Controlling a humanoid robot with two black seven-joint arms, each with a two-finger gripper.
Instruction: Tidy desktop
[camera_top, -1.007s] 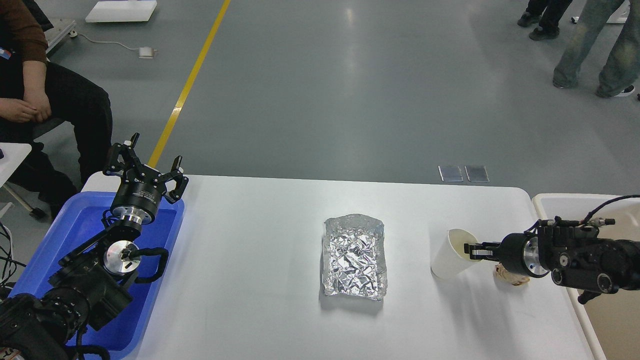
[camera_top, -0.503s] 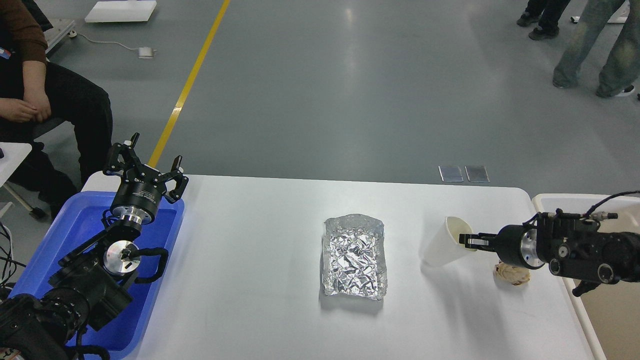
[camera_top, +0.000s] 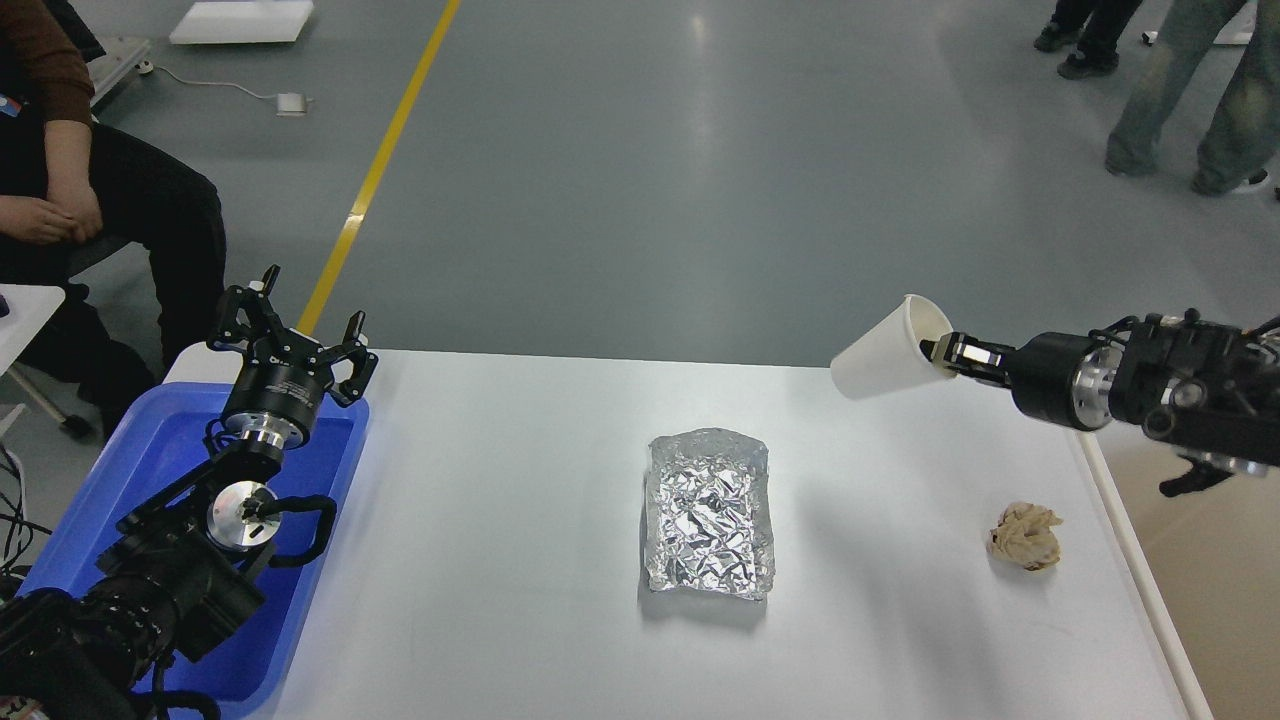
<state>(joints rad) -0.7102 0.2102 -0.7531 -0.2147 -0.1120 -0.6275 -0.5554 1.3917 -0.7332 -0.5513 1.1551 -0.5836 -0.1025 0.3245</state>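
The white desktop (camera_top: 520, 520) fills the middle of the head view. My right gripper (camera_top: 940, 351) is shut on the rim of a white paper cup (camera_top: 885, 351) and holds it tilted, high above the desktop's far right part. A crumpled foil tray (camera_top: 710, 512) lies at the desktop's middle. A crumpled beige paper ball (camera_top: 1026, 535) lies near the right edge, below my right arm. My left gripper (camera_top: 295, 325) is open and empty above the far end of the blue tray (camera_top: 150, 470).
The blue tray sits on the desktop's left end under my left arm. A beige bin (camera_top: 1220, 590) stands just past the right edge. A seated person (camera_top: 90, 200) is at the far left, and people's legs (camera_top: 1180, 90) stand at the far right.
My right gripper has lifted the paper cup off the desktop and carried it up and back, tilting it on its side. The paper ball is now uncovered. My left arm has not moved.
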